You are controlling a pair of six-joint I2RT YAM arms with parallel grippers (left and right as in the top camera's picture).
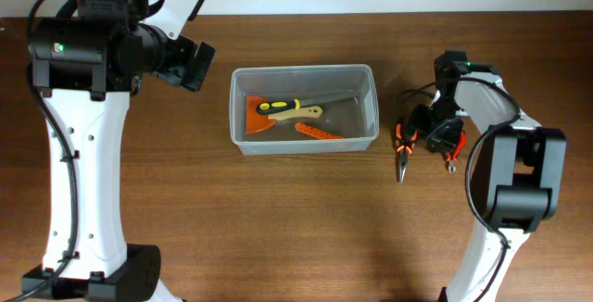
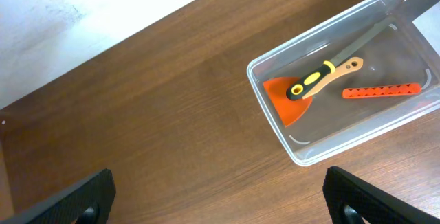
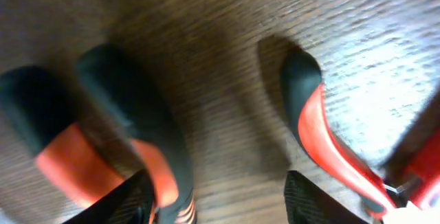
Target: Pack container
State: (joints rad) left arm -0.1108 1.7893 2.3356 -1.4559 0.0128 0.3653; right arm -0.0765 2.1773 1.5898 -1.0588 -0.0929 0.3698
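Table (image 1: 17,163): brown wood, under both claws.
Left claw (image 1: 193,65): released, its fingers (image 2: 75,200) spread wide with only bare wood between them; held above the table just left of the container, toward the back.
Container (image 1: 302,69): clear, upright on the table, to the right of the left claw and to the left of the right claw, touched by neither.
Scraper (image 1: 257,117): orange, flat in the container's end nearer the left claw.
File (image 1: 289,109): yellow-and-black grip, lying across the scraper and slanting away toward the right claw's end.
Strip (image 1: 318,132): orange, on the container floor just beside the file.
Pliers (image 1: 401,146): orange-and-black handles, on the table just left of the right claw, outside the container.
Right claw (image 1: 443,140): released, low over the table, bare wood showing in the gap; one pliers handle lies against its left finger (image 3: 127,200).
Cutter (image 1: 451,160): red handles, just right of the right claw.
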